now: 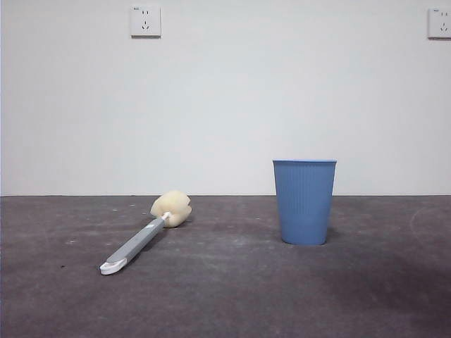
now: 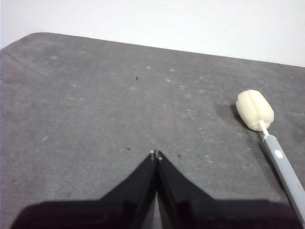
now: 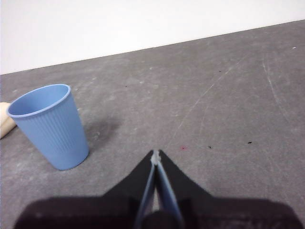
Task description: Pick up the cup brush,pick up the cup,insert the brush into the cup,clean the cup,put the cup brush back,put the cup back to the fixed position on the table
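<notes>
Closed tip to tip and holding nothing, the left tool (image 2: 155, 154) hangs over the bare counter (image 2: 95, 105), with the cup brush (image 2: 267, 138) lying flat off to one side. For a good pick it should open wide, then close across the grey handle, not on the soft sponge. Also closed and empty, the right tool (image 3: 155, 153) waits near the upright cup (image 3: 50, 126).
</notes>
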